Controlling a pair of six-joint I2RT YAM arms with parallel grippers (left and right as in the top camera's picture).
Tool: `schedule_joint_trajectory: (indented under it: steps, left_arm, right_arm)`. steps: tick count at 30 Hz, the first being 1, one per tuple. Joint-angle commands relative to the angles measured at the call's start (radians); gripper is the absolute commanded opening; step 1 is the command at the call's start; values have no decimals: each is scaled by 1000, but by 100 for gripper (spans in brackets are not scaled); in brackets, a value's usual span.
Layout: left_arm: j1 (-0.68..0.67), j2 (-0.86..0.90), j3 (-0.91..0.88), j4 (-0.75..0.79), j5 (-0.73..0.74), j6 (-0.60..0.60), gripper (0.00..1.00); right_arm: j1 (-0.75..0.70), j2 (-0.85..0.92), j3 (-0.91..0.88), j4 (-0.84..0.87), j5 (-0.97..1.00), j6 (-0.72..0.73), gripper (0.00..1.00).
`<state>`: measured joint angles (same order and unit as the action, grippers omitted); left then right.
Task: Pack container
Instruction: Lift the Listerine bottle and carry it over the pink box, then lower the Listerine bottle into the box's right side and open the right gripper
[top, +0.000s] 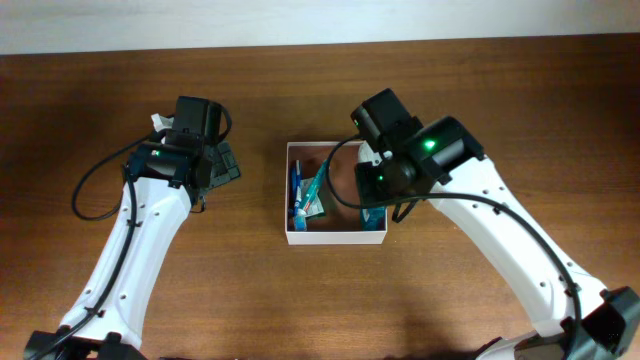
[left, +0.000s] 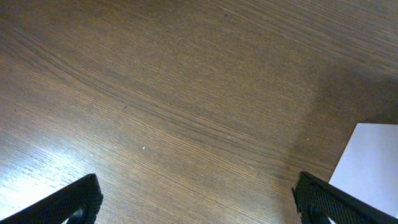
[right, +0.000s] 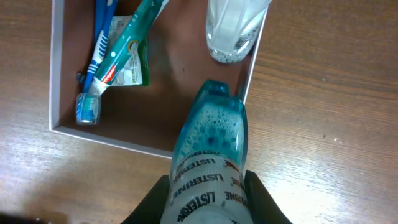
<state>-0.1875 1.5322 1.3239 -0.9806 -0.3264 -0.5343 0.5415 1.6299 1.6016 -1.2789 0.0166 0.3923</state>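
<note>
My right gripper is clamped on a blue mouthwash bottle, its far end over the right wall of the container, which sits mid-table between the 2 arms and holds a toothbrush, toothpaste and 1 clear bottle. My left gripper stands wide apart over the wooden table, just left of the container

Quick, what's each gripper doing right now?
Left gripper: open, fingers wide apart, holding nothing.
Right gripper: shut on the blue Listerine bottle.
</note>
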Motion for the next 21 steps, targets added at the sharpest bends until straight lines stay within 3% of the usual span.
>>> schedule_joint_trajectory:
  steps: [1, 12, 21]
  left_arm:
    - [3, 7, 1, 0, -11, 8, 100]
    - [3, 7, 1, 0, -11, 8, 99]
    - [3, 7, 1, 0, -11, 8, 100]
  right_arm:
    - [8, -6, -40, 49, 11, 5, 22]
    - [8, -2, -80, 92, 21, -149, 23]
    - [8, 0, -85, 109, 25, -153, 22]
